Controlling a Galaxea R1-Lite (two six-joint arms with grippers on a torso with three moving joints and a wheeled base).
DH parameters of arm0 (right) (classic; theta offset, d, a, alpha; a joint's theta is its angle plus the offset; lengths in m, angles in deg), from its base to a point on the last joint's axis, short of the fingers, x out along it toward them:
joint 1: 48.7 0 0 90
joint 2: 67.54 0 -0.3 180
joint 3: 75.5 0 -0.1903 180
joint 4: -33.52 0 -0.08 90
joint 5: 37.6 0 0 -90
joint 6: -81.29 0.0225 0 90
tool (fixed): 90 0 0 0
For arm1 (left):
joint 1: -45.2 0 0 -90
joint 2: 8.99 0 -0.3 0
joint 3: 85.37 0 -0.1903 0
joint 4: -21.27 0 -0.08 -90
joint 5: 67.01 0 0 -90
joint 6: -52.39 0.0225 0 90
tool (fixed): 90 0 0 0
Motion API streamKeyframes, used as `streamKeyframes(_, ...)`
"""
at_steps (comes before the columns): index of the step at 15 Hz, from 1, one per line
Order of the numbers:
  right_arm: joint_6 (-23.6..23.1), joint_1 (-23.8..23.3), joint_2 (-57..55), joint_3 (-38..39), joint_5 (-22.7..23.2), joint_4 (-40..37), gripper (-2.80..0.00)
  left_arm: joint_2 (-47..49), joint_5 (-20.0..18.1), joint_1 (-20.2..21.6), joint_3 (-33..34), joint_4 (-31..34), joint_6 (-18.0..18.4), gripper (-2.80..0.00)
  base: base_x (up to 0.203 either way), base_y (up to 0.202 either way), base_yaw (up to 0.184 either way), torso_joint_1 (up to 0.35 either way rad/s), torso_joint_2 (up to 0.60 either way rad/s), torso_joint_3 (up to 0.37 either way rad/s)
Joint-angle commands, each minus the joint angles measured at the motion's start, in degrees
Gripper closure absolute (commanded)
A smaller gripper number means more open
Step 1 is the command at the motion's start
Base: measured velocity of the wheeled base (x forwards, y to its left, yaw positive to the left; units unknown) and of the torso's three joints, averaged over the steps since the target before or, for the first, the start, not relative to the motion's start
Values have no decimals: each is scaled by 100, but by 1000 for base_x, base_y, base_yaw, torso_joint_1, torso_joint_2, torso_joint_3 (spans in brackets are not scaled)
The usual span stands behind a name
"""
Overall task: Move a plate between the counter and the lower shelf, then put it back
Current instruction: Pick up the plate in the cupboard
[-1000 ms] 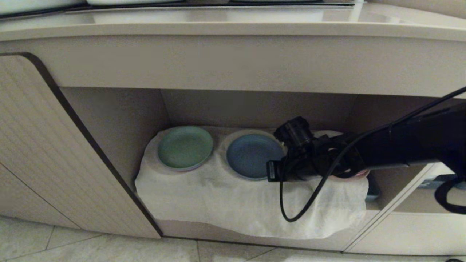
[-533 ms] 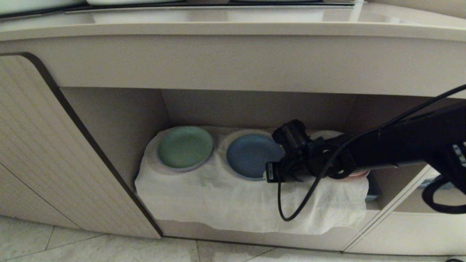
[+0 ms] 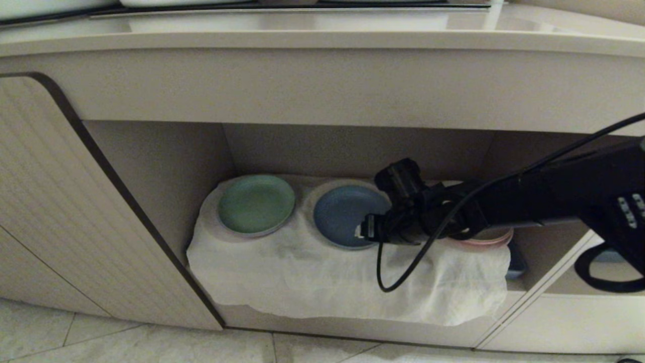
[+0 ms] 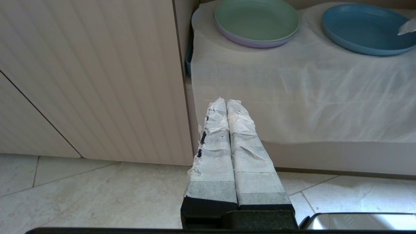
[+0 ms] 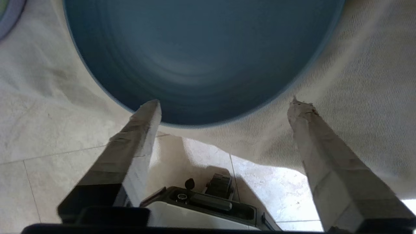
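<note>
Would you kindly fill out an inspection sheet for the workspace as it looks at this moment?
Surface: the lower shelf is covered by a wrinkled white cloth that hangs over its front edge; the counter runs above.
Job's things: the plate, blue, lies flat on the cloth in the middle, not gripped.
Clutter: a green plate sits to its left on a lilac one; a pink plate shows behind the arm.
Grippers: right gripper open, fingers apart at the blue plate's near rim; left gripper shut, parked off the shelf above the floor.
Cables: a black cable loops below the right wrist over the cloth.
Surroundings: ribbed cabinet door on the left, tiled floor.
</note>
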Motion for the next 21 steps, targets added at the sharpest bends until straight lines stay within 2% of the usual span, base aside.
streamKeyframes(1, 63, -27, -39, -78, -50, -5, -280, -2, 0, 0, 0, 1, -2, 0, 0, 0, 0, 0, 0, 0)
streamKeyframes(6, 338, -59, -201, -304, -341, -162, -280, -2, 0, 0, 0, 1, -2, 0, 0, 0, 0, 0, 0, 0)
streamKeyframes(12, 1042, -32, -395, -763, -436, -602, -280, -2, 0, 0, 0, 1, -2, 0, 0, 0, 0, 0, 0, 0)
streamKeyframes(17, 1275, 0, -465, -763, -511, -602, -280, -2, 0, 0, 0, 1, -2, 0, 0, 0, 0, 0, 0, 0)
streamKeyframes(21, 1276, -4, -527, -798, -643, -567, -280, -2, 0, 0, 0, 1, -2, 0, 0, 0, 0, 0, 0, 0)
